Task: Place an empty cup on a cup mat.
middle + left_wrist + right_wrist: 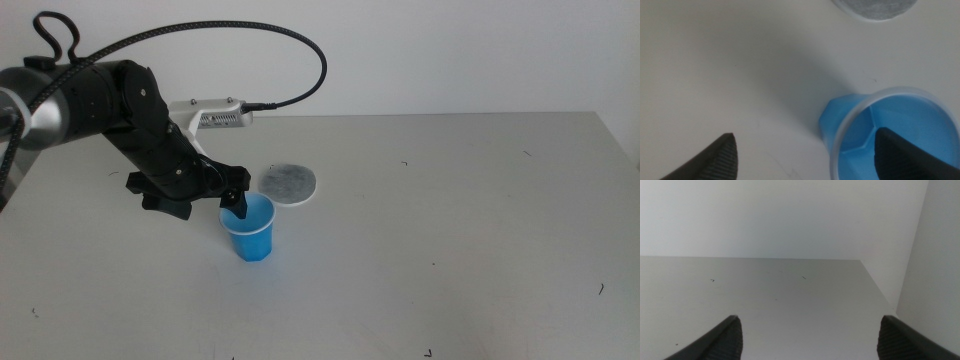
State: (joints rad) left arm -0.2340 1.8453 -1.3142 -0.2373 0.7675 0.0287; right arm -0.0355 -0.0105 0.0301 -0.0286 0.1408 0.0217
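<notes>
Your one cup (249,229) stands upright, mouth up, beside one cup mat (288,182). Your left gripper (236,204) is spread wide over its rim; your right gripper (810,340) is spread too.

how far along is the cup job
Early. Done: the left hand has reached the cup, open, one jaw inside the rim and one outside. In hand: the grasp. Left: closing, lifting, and setting it on the mat, which lies bare beside it. The right hand waits.

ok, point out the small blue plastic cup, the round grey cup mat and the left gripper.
small blue plastic cup (252,240), middle view, outer side wall.
round grey cup mat (288,181), middle view, centre of mottled top.
left gripper (805,155), left wrist view, midway between open jaws, one inside the cup.
</notes>
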